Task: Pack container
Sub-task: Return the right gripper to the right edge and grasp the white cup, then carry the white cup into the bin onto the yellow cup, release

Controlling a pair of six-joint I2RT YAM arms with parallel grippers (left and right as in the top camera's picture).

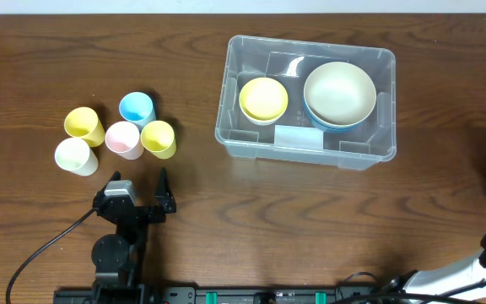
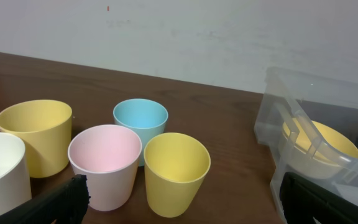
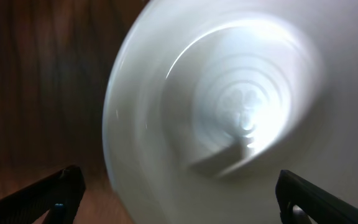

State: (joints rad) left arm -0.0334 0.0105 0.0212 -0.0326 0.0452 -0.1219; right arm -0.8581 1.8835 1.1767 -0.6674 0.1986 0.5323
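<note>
The cups [image 1: 122,138] stand just at 12 o'clock from the left gripper [image 1: 139,192], whose fingers are apart and empty. The container [image 1: 361,150] lies on the tabletop [image 1: 251,219] at 2 o'clock from it, its long axis from 9 to 3. The right gripper [image 3: 179,180] also has its fingers apart, and I judge it is farther from the cups.

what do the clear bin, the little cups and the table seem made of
The container looks like clear, glossy plastic: its contents show through the walls. The pink cup and its neighbours look like opaque plastic, evenly coloured with a soft sheen, though that is a guess. The table shows dark brown wood grain; solid wood or laminate, I cannot tell.
</note>
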